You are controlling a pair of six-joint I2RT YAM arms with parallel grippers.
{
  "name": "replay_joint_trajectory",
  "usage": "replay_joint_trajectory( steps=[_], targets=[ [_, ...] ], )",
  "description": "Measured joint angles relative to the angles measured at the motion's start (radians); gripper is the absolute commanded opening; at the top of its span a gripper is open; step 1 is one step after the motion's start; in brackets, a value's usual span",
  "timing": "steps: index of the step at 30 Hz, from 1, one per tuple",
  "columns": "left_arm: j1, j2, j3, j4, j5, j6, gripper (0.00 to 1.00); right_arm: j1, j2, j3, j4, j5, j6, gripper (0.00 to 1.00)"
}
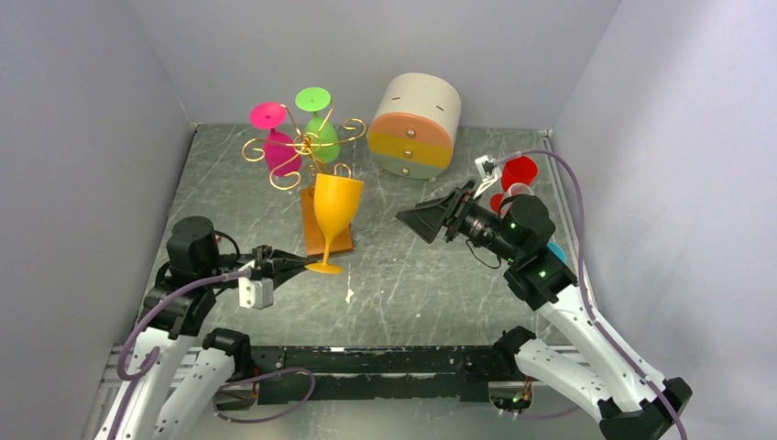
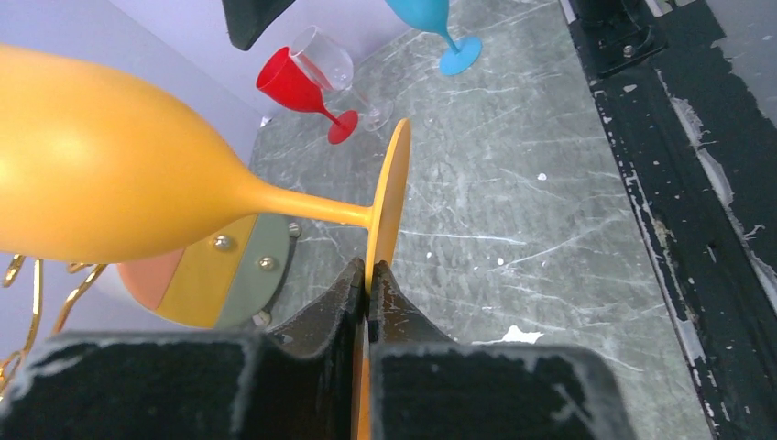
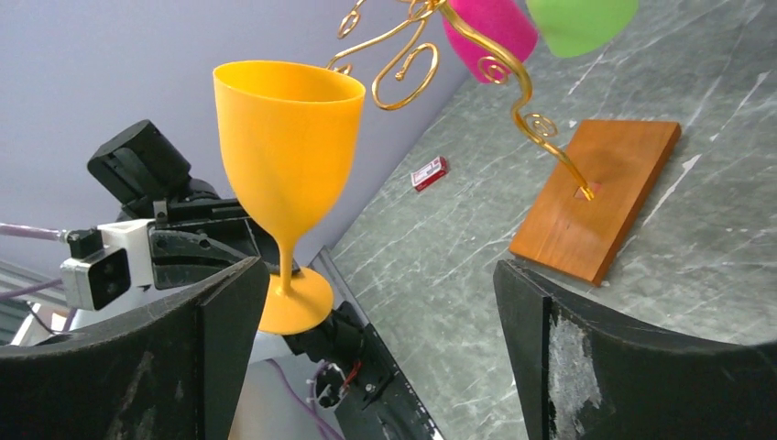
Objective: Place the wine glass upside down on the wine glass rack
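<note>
From above, the counter is dark grey stone with pale veins and a few white specks. Plain pale walls close it in on three sides, and a black rail runs along its 6 o'clock edge. The rack stands at 11 o'clock with a pink glass and a green glass hanging bowl-down on it. A round drawer box lies at 12 o'clock. The orange wine glass is upright, bowl up, at 6 o'clock of the rack and over its wooden base. The left end effector pinches the glass's foot from 9 o'clock. The right end effector is spread wide and empty at 3 o'clock of the glass, clear of it.

The left wrist view shows both fingers clamped on the foot's rim. A red glass, a clear glass and a blue glass stand by the right-hand wall.

In the right wrist view the wine glass sits between the parted fingers but apart from them. A small red packet lies on the stone. Whether the foot touches the counter, I cannot tell.
</note>
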State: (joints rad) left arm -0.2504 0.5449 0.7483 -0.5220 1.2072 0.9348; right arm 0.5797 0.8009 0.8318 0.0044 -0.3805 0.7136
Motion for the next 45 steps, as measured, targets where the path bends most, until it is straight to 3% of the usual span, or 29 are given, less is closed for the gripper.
replay_joint_trajectory(
  steps=[12,19,35,45],
  targets=[
    [0.0,-0.029,0.071,0.15,-0.066,-0.12,0.07,0.0,-0.024,-0.008,-0.043,0.035,-0.042,1.0],
    [0.0,-0.074,0.076,0.338,-0.209,-0.326,0.07,0.0,-0.023,-0.008,-0.082,0.056,-0.069,1.0],
    [0.0,-0.163,0.076,0.504,-0.774,-0.861,0.07,0.0,0.014,-0.02,-0.084,0.069,-0.091,1.0],
    [0.0,-0.121,0.236,0.326,-1.242,-1.347,0.07,0.0,0.057,-0.046,-0.059,0.073,-0.091,1.0]
  ],
)
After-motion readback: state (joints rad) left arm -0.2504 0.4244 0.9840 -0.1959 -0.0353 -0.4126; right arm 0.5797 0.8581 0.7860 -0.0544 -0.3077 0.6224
